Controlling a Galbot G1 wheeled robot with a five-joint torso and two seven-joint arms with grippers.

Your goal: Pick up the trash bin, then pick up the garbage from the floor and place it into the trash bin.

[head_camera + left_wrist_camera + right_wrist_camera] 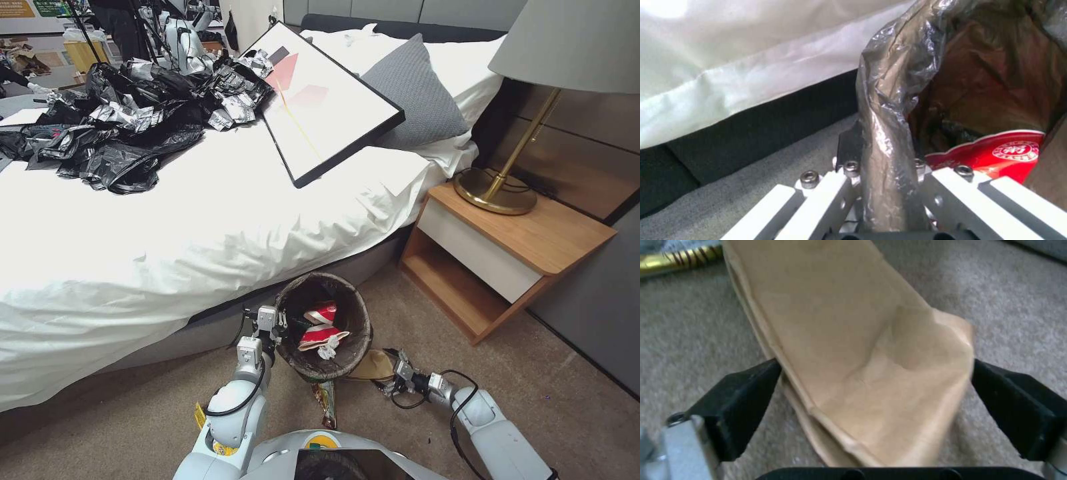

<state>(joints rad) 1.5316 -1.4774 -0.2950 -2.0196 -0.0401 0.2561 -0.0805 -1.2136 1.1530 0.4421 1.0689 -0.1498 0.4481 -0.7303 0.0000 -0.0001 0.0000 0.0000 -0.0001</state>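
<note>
A large bed (167,227) with white sheets takes the middle of the room and stands on a beige carpet (547,400). On the bed lie a grey pillow (413,93), a framed picture (320,100) and black plastic bags (127,127). Just beside the bed stands a wooden nightstand (507,260), which carries a brass lamp (533,120).

The bin (325,357) is held up off the carpet by the left gripper just beside the bed, a dark translucent bag (893,100) lining it and folding over its rim. Crushed red-and-white cups (321,327) are lying inside it, one above the other. A flat brown paper bag (862,350) is lying on the floor to the bin's right. A striped gold wrapper (326,403) is lying on the carpet just below the bin.
</note>
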